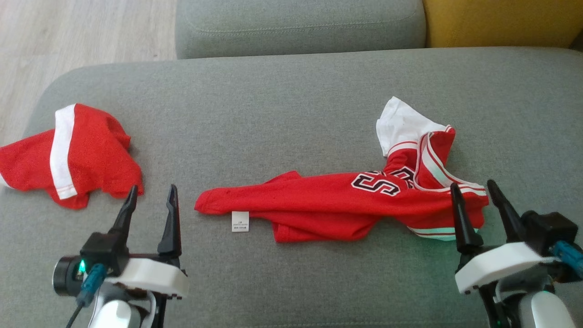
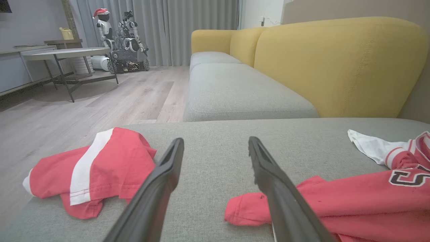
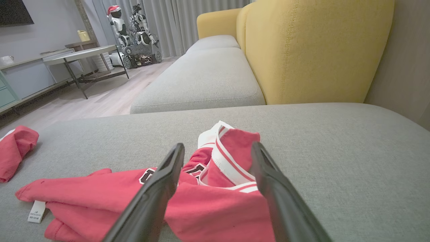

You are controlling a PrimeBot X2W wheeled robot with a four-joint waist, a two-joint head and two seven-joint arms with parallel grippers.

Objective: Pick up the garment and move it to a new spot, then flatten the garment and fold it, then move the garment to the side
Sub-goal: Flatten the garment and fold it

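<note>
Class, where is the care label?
Head view: the care label lies on the grey cushion, touching the red jersey near its left end, nearer the left claw.

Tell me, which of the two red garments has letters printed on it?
The jersey lying by the right gripper: black-and-white lettering shows near its neck. The other red garment, at the left, carries only a broad white stripe.

Left gripper [image 1: 153,187]: 2 long dark fingers [image 1: 169,223] tapering to narrow tips, seated on a black block [image 1: 102,250] over a rounded white housing [image 1: 152,279]. Small green light [image 1: 82,265] on the block. Grey cylinder [image 1: 63,275] at the outer side. Teal connector [image 1: 91,282] feeding a dark cable [image 1: 73,316]. Right gripper [image 1: 472,183]: same dark fingers, white shell [image 1: 496,264], teal plug [image 1: 569,257]. Pale glossy forearm [image 1: 546,310] below.
</note>
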